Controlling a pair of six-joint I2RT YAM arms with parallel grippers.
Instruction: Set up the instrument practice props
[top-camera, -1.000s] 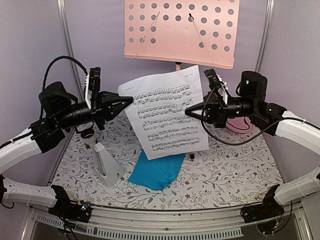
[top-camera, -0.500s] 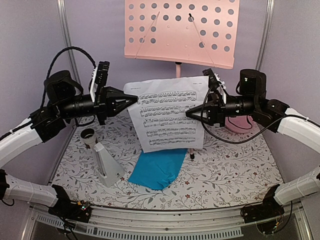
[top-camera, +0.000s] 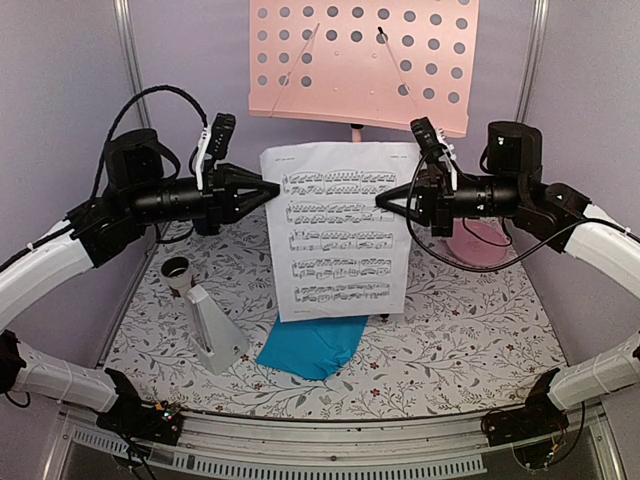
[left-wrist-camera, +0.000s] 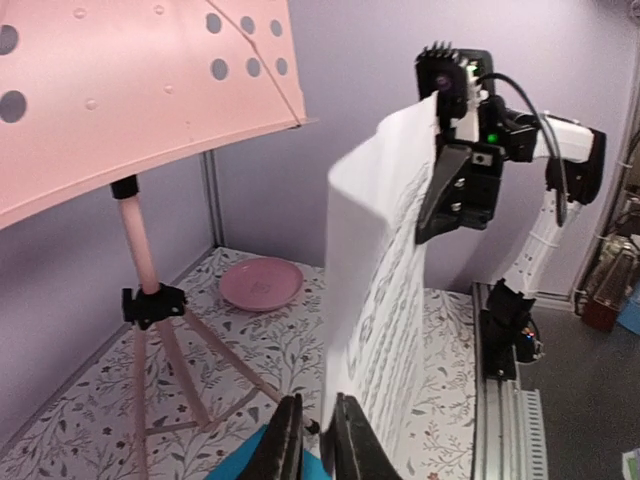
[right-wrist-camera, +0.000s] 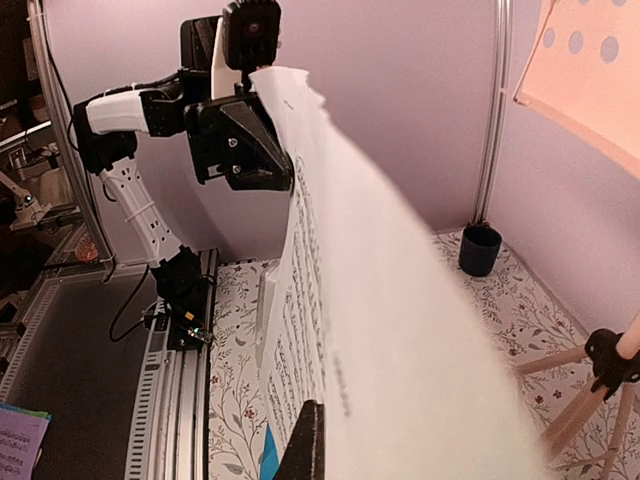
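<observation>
The white sheet (top-camera: 340, 240) of printed music hangs upright above the table, in front of and below the pink music stand's punched tray (top-camera: 360, 60). My right gripper (top-camera: 381, 203) is shut on the sheet's right edge; in the right wrist view one dark finger (right-wrist-camera: 305, 445) shows and the paper (right-wrist-camera: 400, 330) hides the other. My left gripper (top-camera: 272, 188) is at the sheet's left edge. Its jaws stand a narrow gap apart (left-wrist-camera: 318, 405), with the paper's edge (left-wrist-camera: 390, 280) in that gap. The blue sheet (top-camera: 315, 345) lies flat below. The white metronome (top-camera: 215, 330) stands front left.
A dark blue cup (top-camera: 178, 272) stands behind the metronome at the left. A pink plate (top-camera: 480, 240) lies at the right, under my right arm. The stand's pink legs (left-wrist-camera: 165, 370) spread over the flowered table (top-camera: 450, 350). Purple walls close in on three sides.
Both grippers have moved back with the white sheet. The sheet has turned from tilted to square and upright, closer under the stand's tray.
</observation>
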